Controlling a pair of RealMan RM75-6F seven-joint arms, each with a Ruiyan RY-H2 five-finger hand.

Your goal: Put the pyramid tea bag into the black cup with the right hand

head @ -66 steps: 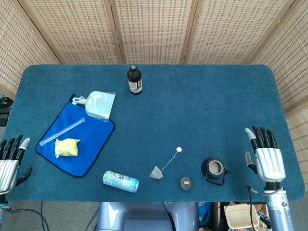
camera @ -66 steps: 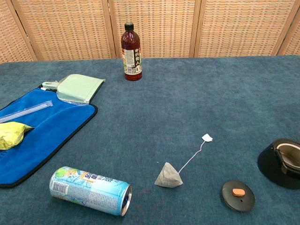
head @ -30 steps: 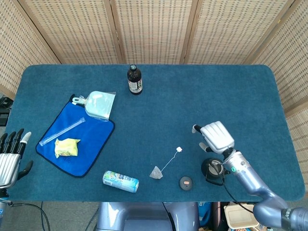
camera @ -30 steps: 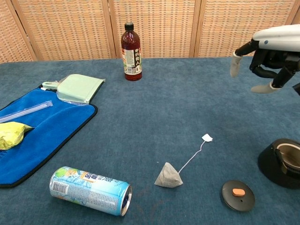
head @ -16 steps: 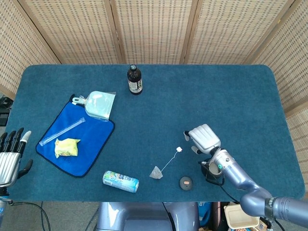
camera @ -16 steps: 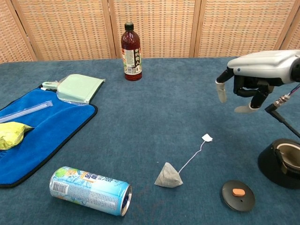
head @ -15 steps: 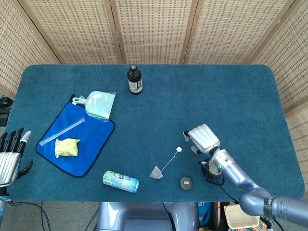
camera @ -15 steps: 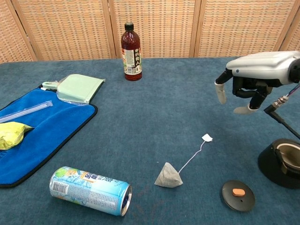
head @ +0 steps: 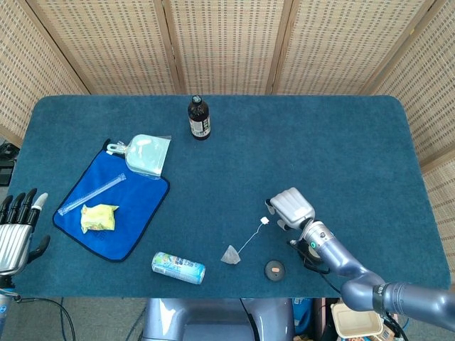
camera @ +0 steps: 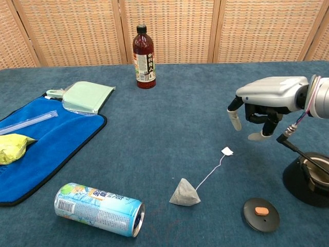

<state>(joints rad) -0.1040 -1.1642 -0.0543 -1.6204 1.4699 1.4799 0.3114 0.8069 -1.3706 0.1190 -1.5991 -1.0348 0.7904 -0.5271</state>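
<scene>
The grey pyramid tea bag (head: 230, 255) (camera: 184, 193) lies on the blue table, its string running up to a white tag (head: 264, 221) (camera: 226, 151). The black cup (camera: 307, 178) stands at the right near the front edge; in the head view my right arm mostly hides it. My right hand (head: 291, 207) (camera: 263, 103) hovers palm down just right of and above the tag, fingers apart and curled downward, holding nothing. My left hand (head: 15, 233) rests open at the table's left front corner.
A small black lid (head: 274, 269) (camera: 261, 213) lies between tea bag and cup. A drink can (camera: 99, 209) lies on its side at front left. A blue cloth (camera: 46, 141) carries a yellow packet, a tube and a pale green dustpan. A dark bottle (camera: 144, 50) stands at the back.
My right hand has swung from the table's right edge leftward over the cup and come down to just beside the tea bag's tag. Nothing on the table moved.
</scene>
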